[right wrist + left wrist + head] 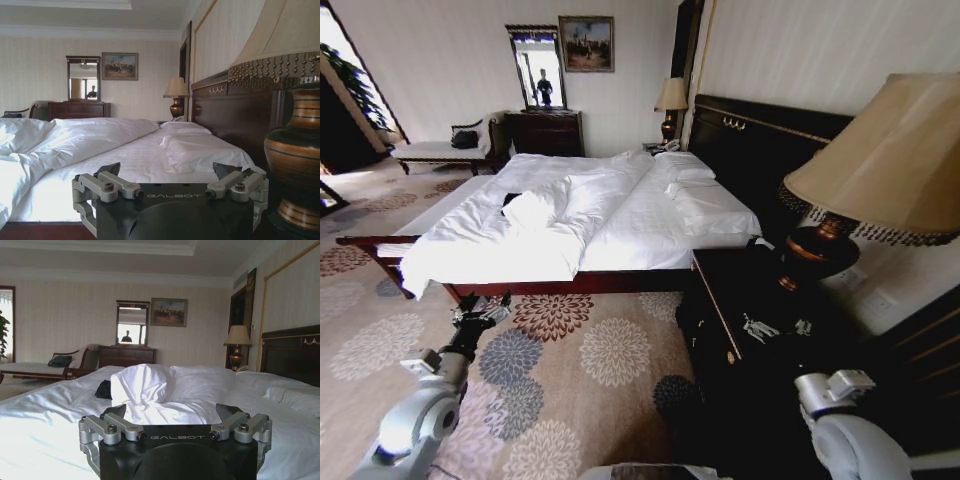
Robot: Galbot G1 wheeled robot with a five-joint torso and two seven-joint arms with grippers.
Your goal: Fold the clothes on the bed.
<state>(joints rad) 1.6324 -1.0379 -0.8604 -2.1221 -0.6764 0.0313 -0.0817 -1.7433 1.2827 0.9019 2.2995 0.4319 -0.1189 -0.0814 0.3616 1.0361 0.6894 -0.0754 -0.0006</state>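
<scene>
Peeking from rumpled duvet point(510, 235), black T-shirt point(104, 389), mostly hidden, bed point(650, 225)

Brown table lamp point(865, 170) on dark nightstand point(760, 310), floral carpet point(580, 380)

"GALBOT" — on left gripper point(175, 416) body; same word on right gripper point(170, 175) body.

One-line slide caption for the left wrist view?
Open left gripper faces the bed, where a black T-shirt peeks from behind the rumpled white duvet.
</scene>
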